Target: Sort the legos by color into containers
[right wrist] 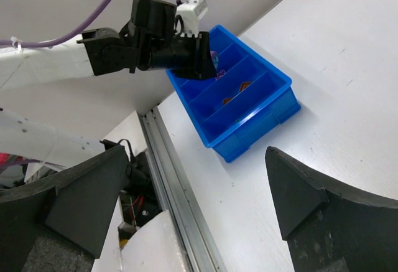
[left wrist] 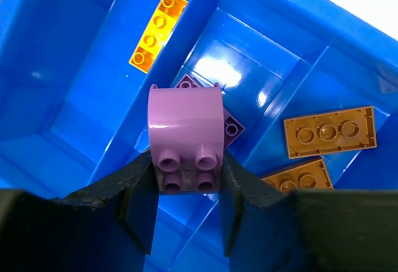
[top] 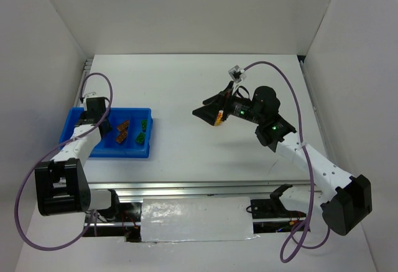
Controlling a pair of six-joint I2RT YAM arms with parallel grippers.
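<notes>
Purple lego clamped in left gripper, hanging over a tray compartment holding another purple brick. Yellow brick is in the neighbouring compartment on one side, orange bricks on the other, green bricks beyond. Right gripper jaws wide apart, holding nothing, well apart from tray.

- We see a lilac curved brick suspended over the blue tray.
- We find two orange bricks in one compartment and green bricks in another.

surface: white table | on it: blue tray, left side
</notes>
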